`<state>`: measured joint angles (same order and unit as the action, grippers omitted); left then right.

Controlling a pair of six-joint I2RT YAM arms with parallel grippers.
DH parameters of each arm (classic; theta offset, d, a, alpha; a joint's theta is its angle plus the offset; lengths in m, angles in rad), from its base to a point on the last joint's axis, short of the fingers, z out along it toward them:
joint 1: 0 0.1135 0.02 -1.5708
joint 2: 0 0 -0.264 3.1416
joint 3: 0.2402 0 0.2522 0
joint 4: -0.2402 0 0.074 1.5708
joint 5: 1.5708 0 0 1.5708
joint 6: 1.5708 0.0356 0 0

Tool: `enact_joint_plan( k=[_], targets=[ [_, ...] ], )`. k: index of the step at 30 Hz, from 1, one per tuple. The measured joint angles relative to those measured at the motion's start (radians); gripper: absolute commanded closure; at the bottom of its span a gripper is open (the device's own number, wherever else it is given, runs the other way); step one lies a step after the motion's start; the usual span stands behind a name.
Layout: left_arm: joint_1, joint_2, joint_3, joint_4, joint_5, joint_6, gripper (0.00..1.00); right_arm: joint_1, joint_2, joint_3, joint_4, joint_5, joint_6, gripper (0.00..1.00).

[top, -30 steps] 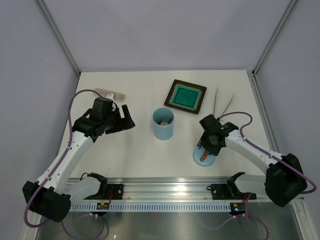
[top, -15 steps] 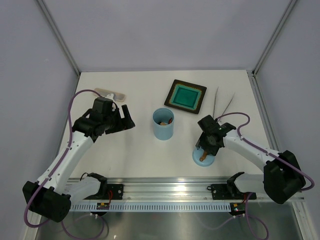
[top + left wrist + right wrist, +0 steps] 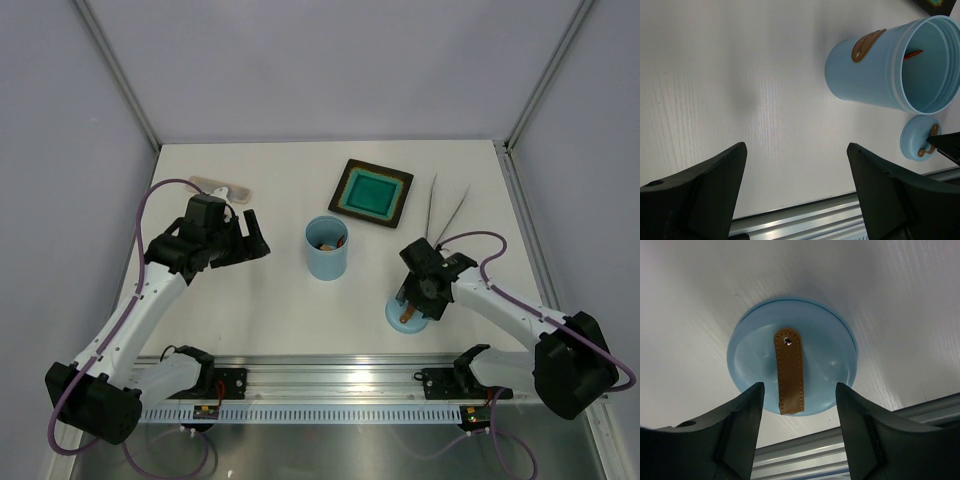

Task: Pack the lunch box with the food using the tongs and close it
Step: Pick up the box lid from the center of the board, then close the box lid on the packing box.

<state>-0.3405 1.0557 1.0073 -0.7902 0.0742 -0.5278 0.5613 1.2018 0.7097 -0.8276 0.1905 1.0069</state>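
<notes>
White desk carries the lunch box upright at frame centre, uncovered, with food inside. Its lid lies at lower right, strap up. I see my right jaws spread wide over it, gripping nothing. Tongs rest at upper right beside the teal plate. Left jaws hang wide and empty at left.

A square teal plate with a dark rim sits far on the white table. A flat pale piece lies far left.
</notes>
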Motion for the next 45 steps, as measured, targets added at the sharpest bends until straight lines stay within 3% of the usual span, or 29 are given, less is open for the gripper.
enact_joint_plan(
  k=[7,11,19,24,34,45],
  targets=[
    [0.0,0.0,0.0,0.003,0.005,0.0,0.14,0.0,0.051,-0.008,0.027,-0.006,-0.003,0.43],
    [0.0,0.006,0.0,0.008,0.009,0.0,0.14,0.002,0.064,-0.001,0.051,-0.009,-0.007,0.57],
    [0.0,0.009,0.0,0.017,0.009,0.005,0.14,0.004,0.069,-0.001,0.059,-0.014,-0.016,1.0],
    [0.001,0.025,0.0,0.021,0.008,0.015,0.14,0.005,0.028,0.042,0.002,0.005,-0.034,1.0],
    [0.013,0.066,0.002,0.035,0.006,0.019,0.14,0.008,0.004,0.515,-0.18,0.049,-0.189,1.0],
    [0.017,0.04,0.006,0.025,-0.026,0.014,0.13,0.022,0.426,1.268,-0.358,-0.053,-0.504,1.0]
  ],
)
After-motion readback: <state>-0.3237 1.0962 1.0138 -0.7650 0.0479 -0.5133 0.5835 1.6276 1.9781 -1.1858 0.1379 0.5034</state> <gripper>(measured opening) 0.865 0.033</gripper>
